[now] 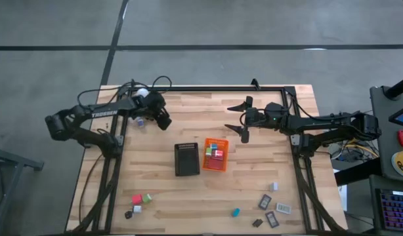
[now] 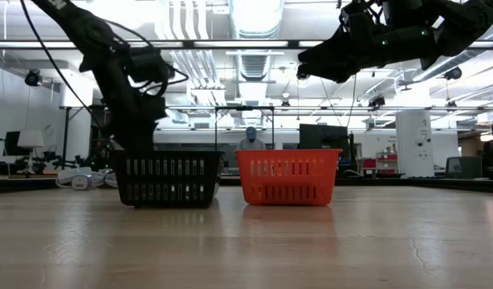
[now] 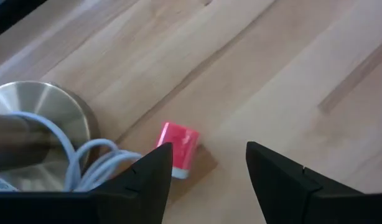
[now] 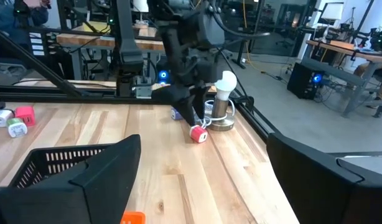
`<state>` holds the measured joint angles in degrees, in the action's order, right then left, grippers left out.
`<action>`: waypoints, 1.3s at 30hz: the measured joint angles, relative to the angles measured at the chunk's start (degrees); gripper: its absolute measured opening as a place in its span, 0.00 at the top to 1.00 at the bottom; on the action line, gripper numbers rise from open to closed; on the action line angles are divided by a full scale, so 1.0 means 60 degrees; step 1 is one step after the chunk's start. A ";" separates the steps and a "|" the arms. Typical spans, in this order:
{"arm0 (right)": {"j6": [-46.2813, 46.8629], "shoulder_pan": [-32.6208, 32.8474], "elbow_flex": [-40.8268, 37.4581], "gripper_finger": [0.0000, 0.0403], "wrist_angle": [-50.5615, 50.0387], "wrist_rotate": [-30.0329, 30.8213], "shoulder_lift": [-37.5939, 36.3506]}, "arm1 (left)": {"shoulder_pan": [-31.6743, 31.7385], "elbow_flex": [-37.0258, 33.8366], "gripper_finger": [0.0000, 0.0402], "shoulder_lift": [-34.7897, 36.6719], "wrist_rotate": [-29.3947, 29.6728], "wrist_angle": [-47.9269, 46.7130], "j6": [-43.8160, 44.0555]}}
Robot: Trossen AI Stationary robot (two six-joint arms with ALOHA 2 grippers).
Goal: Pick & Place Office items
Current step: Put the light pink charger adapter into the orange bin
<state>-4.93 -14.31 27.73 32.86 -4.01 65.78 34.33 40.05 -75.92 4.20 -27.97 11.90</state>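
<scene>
Red block under the open left gripper, far-left corner

Red, white-ended small block [image 3: 178, 148] lying on the wood just ahead of the left gripper [image 3: 208, 163], nearer one finger, not touching either; fingers spread apart, nothing between them. Same block seen from the right wrist [image 4: 198, 134] beside a round metal base [image 4: 221, 119] carrying a white ball [image 4: 226, 81] and grey cable.

Left gripper [image 1: 163, 121] at the far-left corner of the table. Right gripper [image 1: 243, 121] raised over the far middle, fingers wide apart and empty.

Orange tray [image 1: 207, 157] at table centre holding red, pink, green and blue blocks [image 1: 216, 152]; black tray [image 1: 186, 159] just beside it, apart. Near-left edge: red, green and white pieces [image 1: 140, 200]. Near-right edge: flat grey-black rectangles [image 1: 270, 211] and a teal block [image 1: 235, 212].

Pale plank table [image 1: 254, 183], visible grain and seams, black frame rail along the edges. Both trays slotted, basket-like walls. Beyond: open lab with ceiling lights, desks, monitors; a person [image 2: 250, 140] seated far behind the trays
</scene>
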 joint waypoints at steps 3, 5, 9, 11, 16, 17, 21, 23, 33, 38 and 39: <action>0.0000 0.0006 0.0000 0.13 -0.0003 0.0000 0.0000 | 0.0189 0.0011 0.48 -0.0245 -0.0019 0.0002 -0.0519; 0.0000 0.0007 0.0000 0.13 -0.0001 0.0000 0.0000 | 0.0236 0.0058 0.48 -0.0397 -0.0031 0.0058 -0.0773; 0.0000 0.0007 0.0000 0.14 -0.0002 0.0000 0.0000 | 0.0282 0.0137 0.48 -0.0714 -0.0030 0.0098 -0.1231; 0.0000 0.0007 0.0000 0.15 0.0000 0.0000 0.0000 | 0.0340 0.0182 0.48 -0.0882 -0.0030 0.0150 -0.1425; 0.0000 0.0007 0.0000 0.15 -0.0002 0.0000 0.0000 | 0.0654 0.0197 0.48 -0.1276 -0.0034 0.0317 -0.1457; 0.0000 0.0007 0.0000 0.15 0.0000 0.0000 0.0000 | 0.0703 0.0197 0.48 -0.1359 -0.0038 0.0323 -0.1470; 0.0000 0.0006 0.0000 0.13 0.0000 0.0000 0.0000 | 0.0833 0.0197 0.48 -0.1659 -0.0078 0.0354 -0.1536; 0.0000 0.0004 0.0000 0.13 0.0000 0.0000 0.0000 | 0.0841 0.0197 0.48 -0.1767 -0.0115 0.0423 -0.1545; 0.0000 -0.0004 0.0000 0.15 -0.0002 0.0000 0.0000 | 0.0841 0.0178 0.48 -0.1971 -0.0345 0.0448 -0.1683; 0.0000 -0.0004 0.0000 0.14 0.0000 0.0000 0.0000 | 0.0841 0.0178 0.50 -0.1971 -0.0507 0.0452 -0.1745; 0.0000 -0.0004 0.0000 0.14 0.0000 0.0000 0.0000 | 0.0841 0.0178 0.51 -0.1971 -0.0524 0.0452 -0.1745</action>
<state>-4.93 -14.33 27.73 32.86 -4.01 65.78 39.38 41.12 -87.74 1.05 -25.26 1.43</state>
